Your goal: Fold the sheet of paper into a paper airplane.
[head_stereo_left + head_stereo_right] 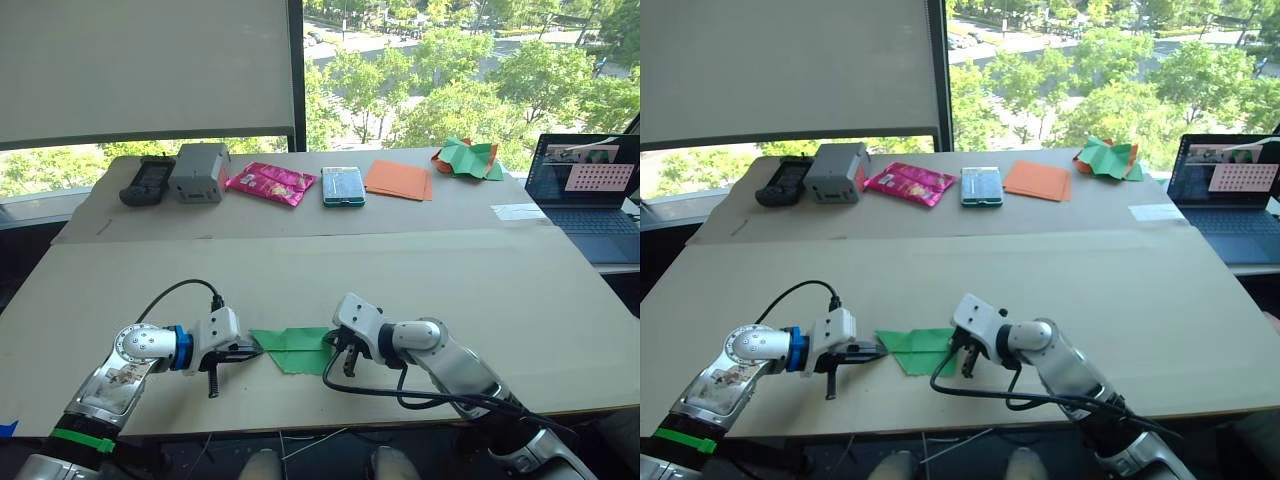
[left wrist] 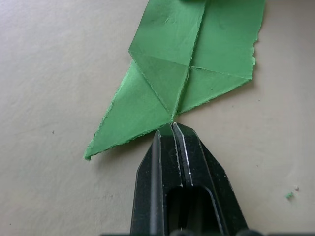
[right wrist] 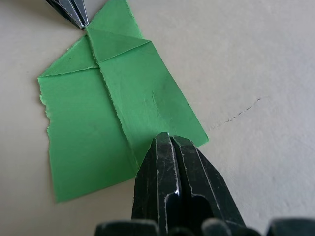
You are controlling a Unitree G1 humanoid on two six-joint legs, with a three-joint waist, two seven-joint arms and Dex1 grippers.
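Green paper, partly folded into a pointed shape, was lying flat near the front edge of the cardboard-covered table (image 1: 300, 265), right between the two arms. The sheet of paper (image 1: 292, 347) had a centre seam and a pointed end aimed at the robot's left. The left gripper (image 2: 173, 129) had its fingers pressed together right at that tip, looks like pinching the very point. At the opposite, square end, the right gripper (image 3: 169, 139) was also closed, fingertips down on the paper's edge beside the centre seam, pinning or nipping it. The paper's outer edge looked a bit ragged.

Further back, along the far side of the table, from the robot's left: a black handheld device (image 1: 148, 181), a grey box (image 1: 198, 172), a pink snack packet (image 1: 270, 183), a teal case (image 1: 342, 187), flat orange sheets (image 1: 399, 179), and a crumpled green-and-orange paper bundle (image 1: 467, 158). An open laptop (image 1: 590, 190) sat off to the right.
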